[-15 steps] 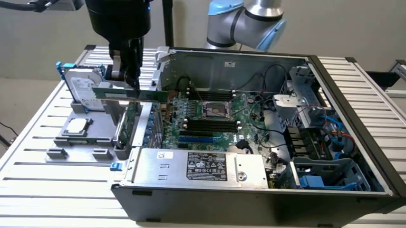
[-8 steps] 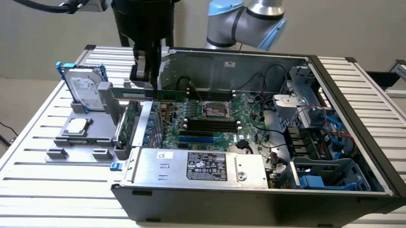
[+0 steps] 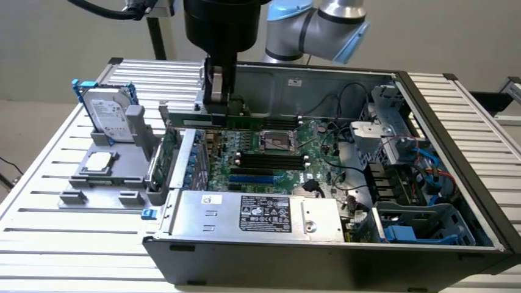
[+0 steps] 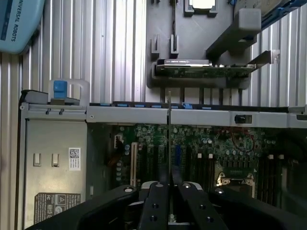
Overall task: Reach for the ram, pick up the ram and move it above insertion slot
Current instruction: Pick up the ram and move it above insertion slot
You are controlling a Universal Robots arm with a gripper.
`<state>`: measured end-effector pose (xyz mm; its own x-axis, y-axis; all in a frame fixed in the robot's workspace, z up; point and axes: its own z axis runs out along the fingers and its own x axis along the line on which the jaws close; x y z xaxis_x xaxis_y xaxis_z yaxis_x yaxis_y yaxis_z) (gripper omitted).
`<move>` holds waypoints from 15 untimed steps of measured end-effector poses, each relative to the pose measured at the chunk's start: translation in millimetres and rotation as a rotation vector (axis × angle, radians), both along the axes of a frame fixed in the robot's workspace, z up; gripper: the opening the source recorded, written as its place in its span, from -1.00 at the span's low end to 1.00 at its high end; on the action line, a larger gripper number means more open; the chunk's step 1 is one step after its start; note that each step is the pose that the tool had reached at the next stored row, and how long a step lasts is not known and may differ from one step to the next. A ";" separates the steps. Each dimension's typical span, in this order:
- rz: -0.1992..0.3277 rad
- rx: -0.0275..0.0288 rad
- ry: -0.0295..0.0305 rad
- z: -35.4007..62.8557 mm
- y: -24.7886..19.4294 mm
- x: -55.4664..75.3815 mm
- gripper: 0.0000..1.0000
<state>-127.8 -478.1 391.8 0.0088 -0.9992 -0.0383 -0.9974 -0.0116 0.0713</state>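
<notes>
Exterior view: the open PC case holds the motherboard and power supply. The ram, a thin green stick, hangs over the board, pinched by the gripper jaws. Wrist view: the ram sits edge-on between the closed-in jaws.

The gripper covers the middle of the ram in the exterior view. In the wrist view the ram appears edge-on, its chips hidden. The arm is cut off by the exterior view's top edge.
</notes>
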 end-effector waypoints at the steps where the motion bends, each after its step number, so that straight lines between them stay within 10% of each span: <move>1: 0.000 0.0001 -0.0001 -0.1 0.0 4.5 -0.73; 10: 0.000 0.0001 -0.0001 -0.1 3.0 45.5 -0.73; 15: 0.000 -0.0008 0.0000 -0.1 12.6 63.2 -0.73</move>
<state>-64.6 -465.6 391.7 0.0089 -0.9993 -0.0375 -0.9974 -0.0116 0.0713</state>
